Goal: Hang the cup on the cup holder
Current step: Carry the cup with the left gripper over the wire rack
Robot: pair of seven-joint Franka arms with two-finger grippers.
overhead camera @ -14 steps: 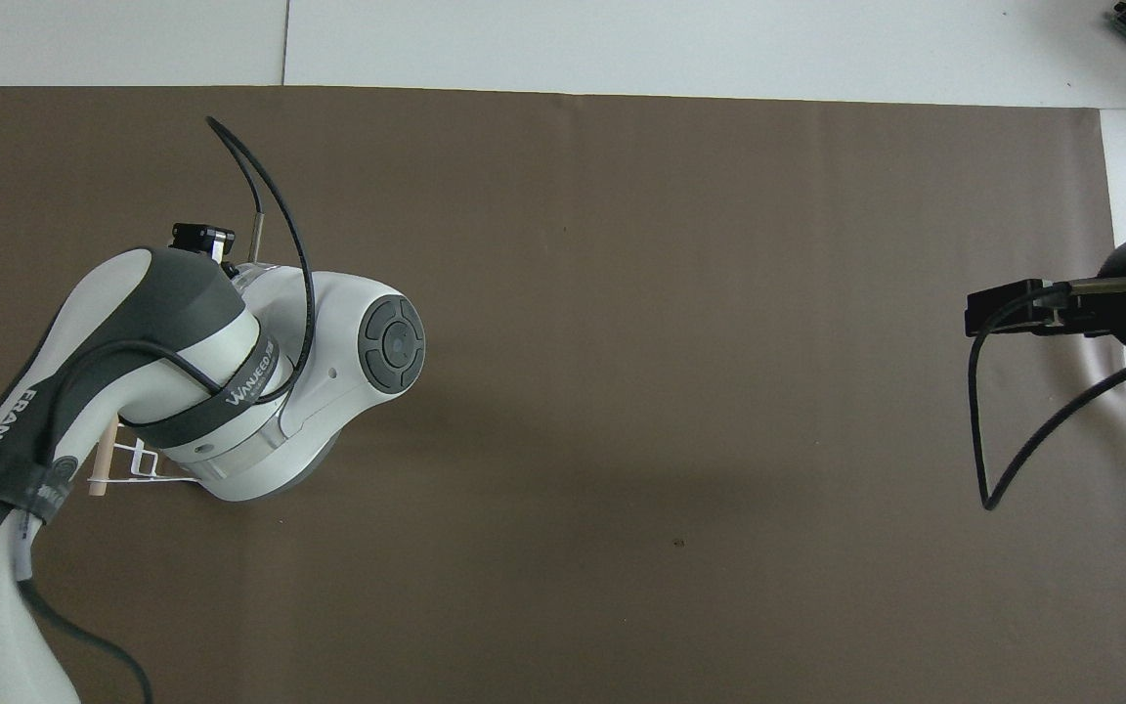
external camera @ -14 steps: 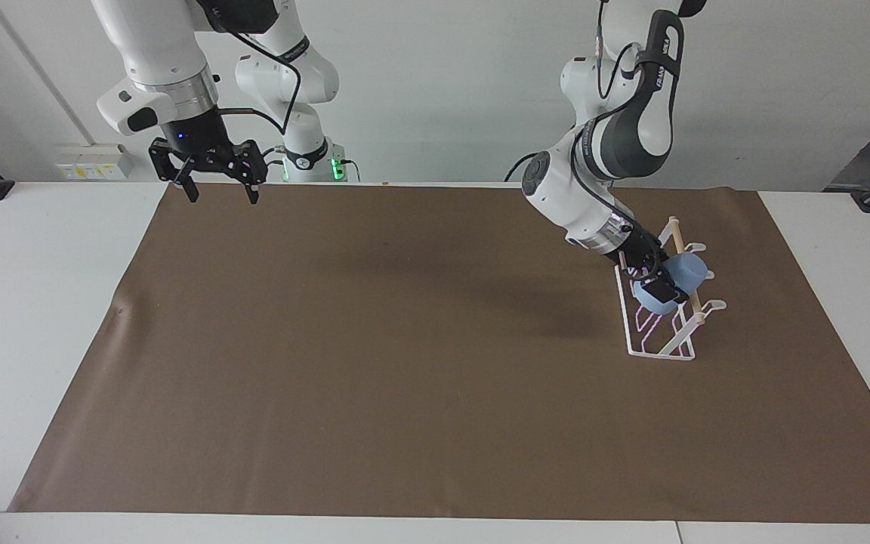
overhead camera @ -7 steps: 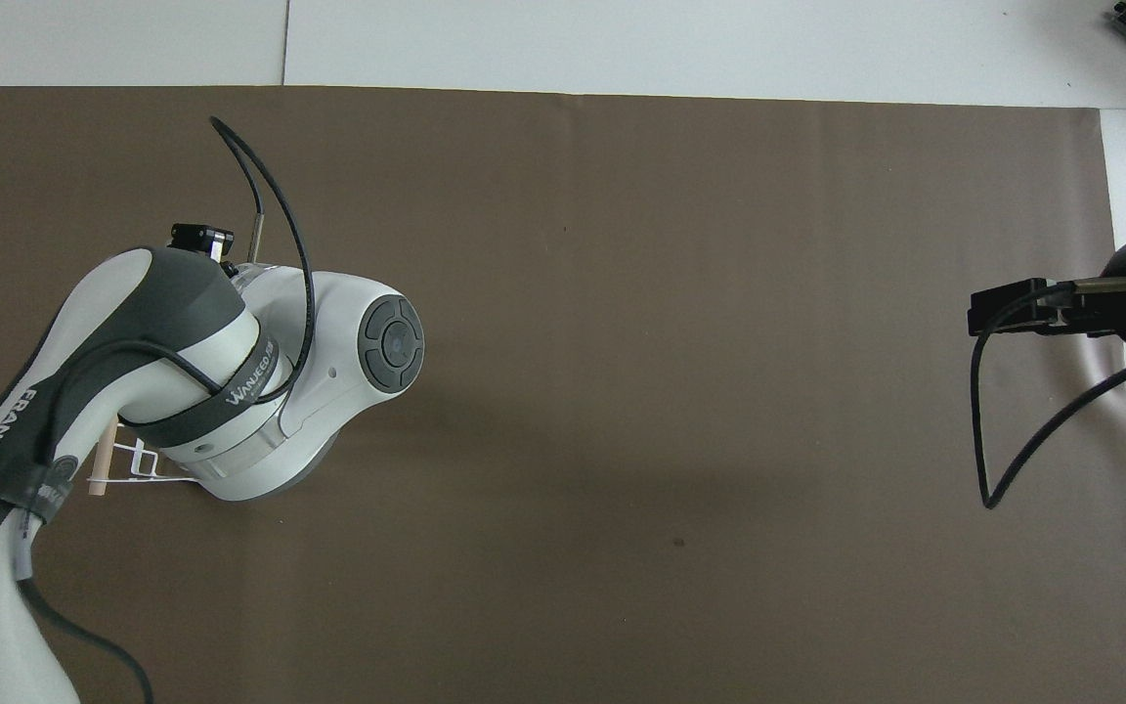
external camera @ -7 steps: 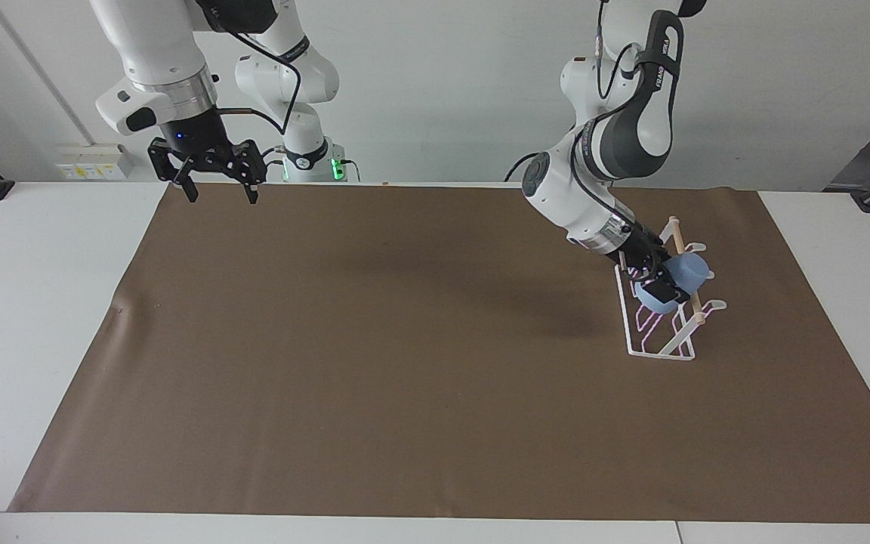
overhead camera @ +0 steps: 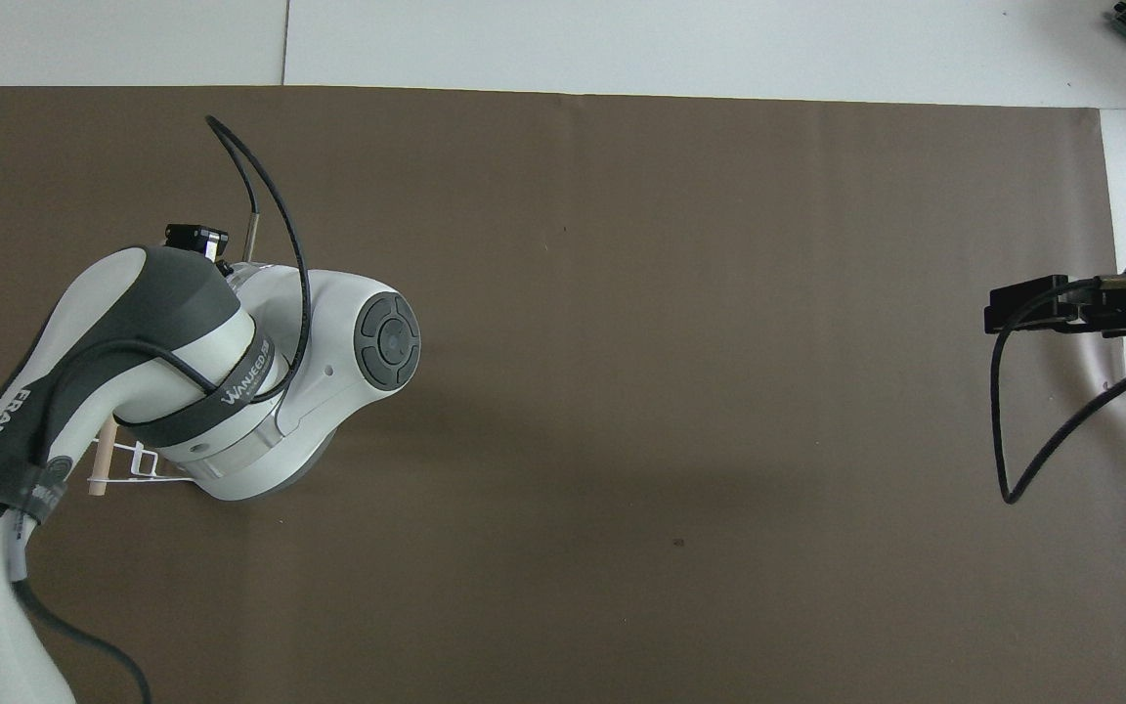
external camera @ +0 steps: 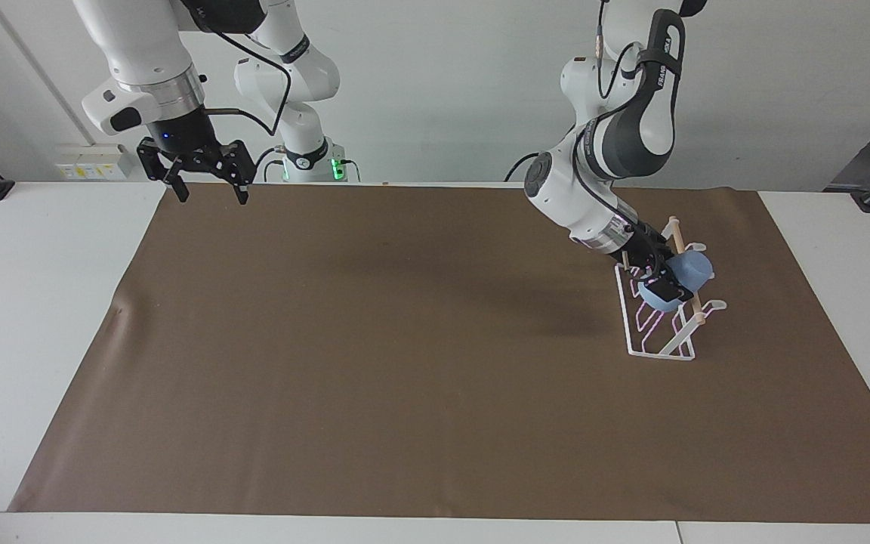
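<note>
The white wire cup holder (external camera: 658,336) with a wooden dowel (external camera: 675,234) on top stands on the brown mat at the left arm's end of the table. My left gripper (external camera: 669,285) is shut on the light-blue cup (external camera: 692,270). It holds the cup tilted against the holder's upper prongs, just under the dowel. In the overhead view the left arm hides the cup and most of the holder; only a corner of the wire (overhead camera: 138,467) and the dowel's end (overhead camera: 104,469) show. My right gripper (external camera: 207,193) hangs open and empty over the mat's corner nearest the right arm's base.
A brown mat (external camera: 405,363) covers most of the white table (external camera: 27,302). A black cable (overhead camera: 270,225) loops up from the left arm's wrist.
The left gripper has kept the cup in nearly the same place on the holder. The right gripper has drifted a little toward the right arm's end of the table.
</note>
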